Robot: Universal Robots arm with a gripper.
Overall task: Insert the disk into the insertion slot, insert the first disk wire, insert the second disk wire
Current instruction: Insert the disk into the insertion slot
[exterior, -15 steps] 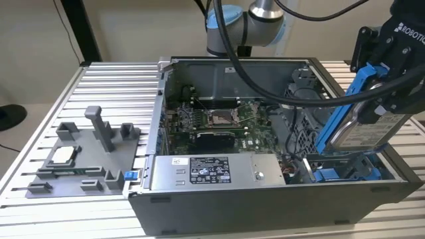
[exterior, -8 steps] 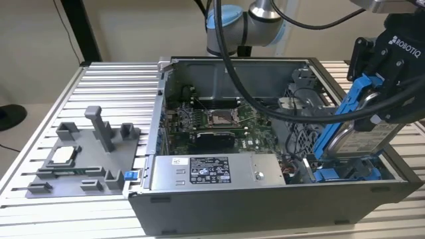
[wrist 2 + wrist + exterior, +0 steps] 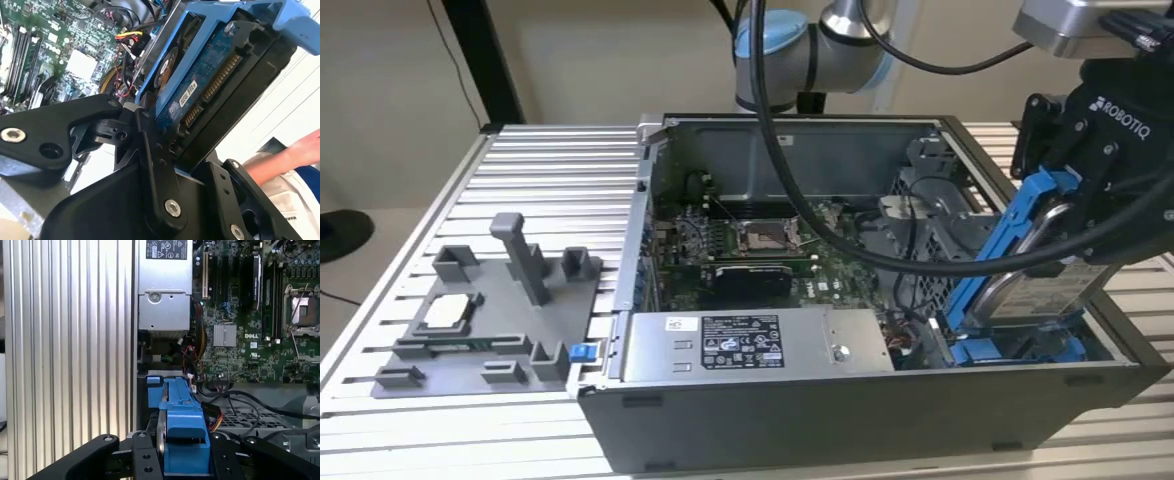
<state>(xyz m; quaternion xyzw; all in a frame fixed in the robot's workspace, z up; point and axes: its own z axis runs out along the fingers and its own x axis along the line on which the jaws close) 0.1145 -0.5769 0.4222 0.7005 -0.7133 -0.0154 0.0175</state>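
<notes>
1. The claw point(image 3: 1070, 212) is pinching the disk point(image 3: 1051, 292) by the flanks of its blue carrier. In both wrist views a black finger point(image 3: 150, 150) presses on each side, with the disk's connector edge bare.
2. The disk hangs on end and tilted. It has not yet seated. It sits over the end of the open computer case point(image 3: 854, 440) that lies toward the worktop's point(image 3: 547, 170) edge on the exterior view's right, just above the blue bay rails point(image 3: 1014, 350).
3. Likely risk: because of the tilt, a carrier corner could catch on the rails or the case wall and jam or twist in the grip.
4. Loose red and yellow wires point(image 3: 192, 352) lie beside the bay. They could be trapped under the disk.
5. The arm's black cable point(image 3: 854, 250) droops across the case and might snag on parts inside.
6. A person's hand point(image 3: 305, 147) is near in the second wrist view, so contact is possible.
</notes>
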